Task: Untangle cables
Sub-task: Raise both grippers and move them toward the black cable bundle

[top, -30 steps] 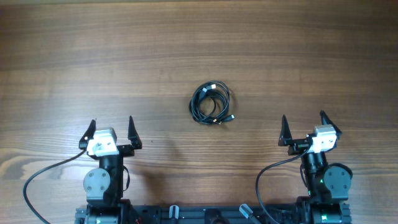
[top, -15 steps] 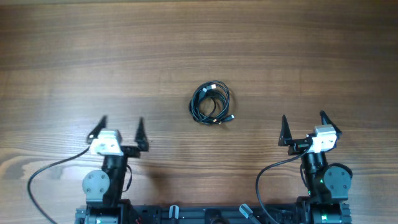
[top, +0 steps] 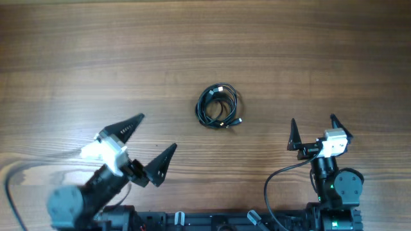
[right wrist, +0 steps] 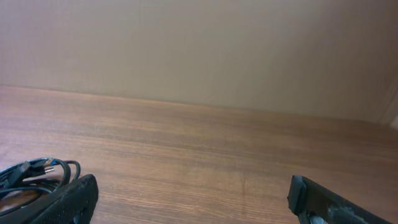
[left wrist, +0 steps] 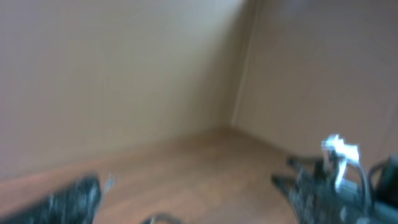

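Note:
The cables (top: 218, 106) lie coiled together as one small black bundle with silver-tipped plugs in the middle of the wooden table. The bundle also shows at the lower left of the right wrist view (right wrist: 34, 177). My left gripper (top: 151, 142) is open and empty at the front left, turned toward the bundle and well short of it. Its wrist view is blurred, with the fingers spread wide (left wrist: 186, 202). My right gripper (top: 313, 126) is open and empty at the front right, apart from the bundle; its fingers are spread in its own view (right wrist: 189, 199).
The wooden table (top: 205, 51) stretches back to plain beige walls (right wrist: 199, 50). The right arm (left wrist: 329, 180) shows in the left wrist view. Thin black arm wires (top: 276, 186) loop near both bases at the front edge.
My left arm has lifted and swung its open gripper to the right and forward, toward the coiled cables. The right arm and the cables have not moved.

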`<state>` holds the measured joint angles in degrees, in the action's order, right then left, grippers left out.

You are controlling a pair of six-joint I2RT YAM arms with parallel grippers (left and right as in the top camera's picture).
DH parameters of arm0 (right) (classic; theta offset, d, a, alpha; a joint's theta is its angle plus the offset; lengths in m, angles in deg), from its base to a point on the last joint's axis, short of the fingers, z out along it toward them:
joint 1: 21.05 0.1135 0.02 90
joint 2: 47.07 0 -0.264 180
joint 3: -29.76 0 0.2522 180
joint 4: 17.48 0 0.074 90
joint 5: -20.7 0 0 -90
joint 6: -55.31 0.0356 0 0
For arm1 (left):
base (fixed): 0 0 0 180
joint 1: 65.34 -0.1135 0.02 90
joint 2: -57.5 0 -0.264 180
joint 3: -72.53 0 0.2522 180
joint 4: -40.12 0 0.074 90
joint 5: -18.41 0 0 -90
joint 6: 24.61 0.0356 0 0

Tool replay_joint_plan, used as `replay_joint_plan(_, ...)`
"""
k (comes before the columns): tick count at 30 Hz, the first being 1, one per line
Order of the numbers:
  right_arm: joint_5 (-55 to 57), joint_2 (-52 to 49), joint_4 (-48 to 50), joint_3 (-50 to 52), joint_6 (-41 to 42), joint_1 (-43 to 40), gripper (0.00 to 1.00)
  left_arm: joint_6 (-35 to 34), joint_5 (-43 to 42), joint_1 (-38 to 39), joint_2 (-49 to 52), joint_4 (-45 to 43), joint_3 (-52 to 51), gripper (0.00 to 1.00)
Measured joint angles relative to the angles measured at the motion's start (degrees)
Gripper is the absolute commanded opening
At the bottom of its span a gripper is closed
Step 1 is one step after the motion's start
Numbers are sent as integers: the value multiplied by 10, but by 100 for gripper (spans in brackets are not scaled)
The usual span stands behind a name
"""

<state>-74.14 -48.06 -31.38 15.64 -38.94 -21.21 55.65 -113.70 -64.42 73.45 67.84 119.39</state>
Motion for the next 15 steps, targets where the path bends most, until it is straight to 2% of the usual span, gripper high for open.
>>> replay_joint_plan(2,-7,-2,14,0,1,0,100,29,0,1,106,145,123,100)
replay_joint_plan(4,-74,-1,32,0,61,-1,100,42,-9,1,207,202,209,100)
replay_joint_plan(5,-167,-1,31,0,166,-2,100,43,-30,1,249,204,229,100)
replay_joint_plan(6,-213,-1,31,0,223,-2,100,42,-46,1,273,204,231,100)
replay_joint_plan(8,-273,-1,67,0,395,-2,100,36,-75,1,305,204,231,100)
replay_joint_plan(9,-287,-3,100,0,470,-2,100,34,-84,1,316,204,231,100)
replay_joint_plan(10,-312,-3,183,0,502,-2,100,34,-91,1,323,206,231,100)
replay_joint_plan(11,-325,-3,261,-2,521,-2,100,33,-93,1,324,206,231,100)
replay_joint_plan(12,-332,-2,291,-17,525,-2,100,32,-93,1,325,208,231,100)
replay_joint_plan(13,-337,-2,285,-40,522,-2,100,32,-92,1,325,211,231,100)
replay_joint_plan(15,-334,-8,159,-130,472,-2,100,32,-92,1,325,217,232,100)
